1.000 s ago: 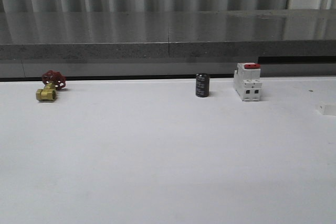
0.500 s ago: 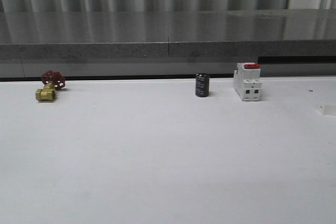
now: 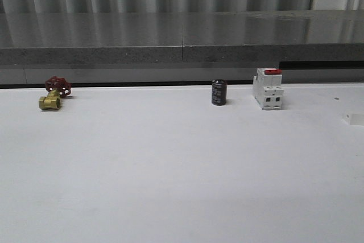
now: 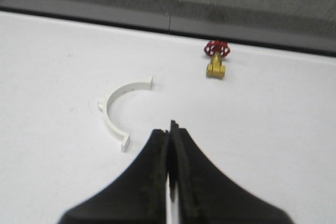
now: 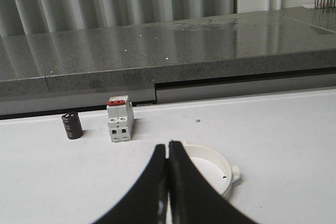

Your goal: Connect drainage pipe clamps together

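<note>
The valve point(image 3: 54, 93) sits far left at the table's point(image 3: 170, 169) back; the can point(image 3: 219, 92) stands just left of the breaker point(image 3: 268, 89).

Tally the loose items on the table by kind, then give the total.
White clamp half-rings: 2
Brass valve with red handwheel: 1
Black cylinder: 1
White breaker with red top: 1
Total: 5

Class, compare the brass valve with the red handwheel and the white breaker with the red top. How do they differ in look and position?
The valve is brass yellow with a round red handwheel; the breaker is a white box with a flat red top. The valve sits at the table's far left; the breaker stands upright at the far right, beside a black cylinder. Both sit by the table's back edge and carry red.
</note>
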`<state>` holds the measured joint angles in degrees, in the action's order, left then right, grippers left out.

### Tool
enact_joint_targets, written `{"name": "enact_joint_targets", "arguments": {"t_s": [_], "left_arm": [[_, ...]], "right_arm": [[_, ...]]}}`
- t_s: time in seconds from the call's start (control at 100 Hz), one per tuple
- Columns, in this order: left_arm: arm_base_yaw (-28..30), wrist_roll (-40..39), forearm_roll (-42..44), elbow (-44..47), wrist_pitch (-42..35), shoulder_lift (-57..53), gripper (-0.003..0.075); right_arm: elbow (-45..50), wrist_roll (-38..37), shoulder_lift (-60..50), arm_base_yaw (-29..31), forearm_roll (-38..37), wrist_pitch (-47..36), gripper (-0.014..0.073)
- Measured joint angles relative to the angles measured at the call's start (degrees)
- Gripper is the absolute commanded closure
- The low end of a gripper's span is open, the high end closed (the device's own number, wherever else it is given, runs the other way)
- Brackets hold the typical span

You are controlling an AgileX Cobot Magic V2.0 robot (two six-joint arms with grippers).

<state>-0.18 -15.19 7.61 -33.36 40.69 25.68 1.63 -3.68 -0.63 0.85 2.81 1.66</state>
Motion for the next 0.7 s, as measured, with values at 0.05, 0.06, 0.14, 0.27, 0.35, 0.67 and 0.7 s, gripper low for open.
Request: {"name": "enact_joint_targets", "arguments": {"t_s": [0.05,0.06,0.14,0.27,0.35,0.67,0.7], "left_arm": [[0.0,0.0,0.0,-2.9,3.0,3.6,0.0741],[0.0,0.0,0.0,-3.2,3.8,4.1,0.0741],[0.0,0.0,0.4,-5.6,6.8,9.5,0.0741],[0.0,0.0,0.9,-6.6,8.1,15.6,0.0741],[0.0,0.0,1.3,-6.6,8.1,18.7,0.0741],[0.0,1.2,2.0,-6.7,8.1,25.5,0.0416],[0.0,1.3,2.0,-6.7,8.1,25.6,0.0358]], "right_arm": [[0.0,0.0,0.0,0.0,0.0,0.0,0.0661],[0.0,0.0,0.0,0.0,0.0,0.0,0.0661],[0.0,0.0,0.0,0.0,0.0,0.0,0.0661],[0.0,0.0,0.0,0.0,0.0,0.0,0.0661],[0.0,0.0,0.0,0.0,0.0,0.0,0.0661],[0.0,0.0,0.0,0.0,0.0,0.0,0.0661],[0.0,0.0,0.0,0.0,0.0,0.0,0.0661]]}}
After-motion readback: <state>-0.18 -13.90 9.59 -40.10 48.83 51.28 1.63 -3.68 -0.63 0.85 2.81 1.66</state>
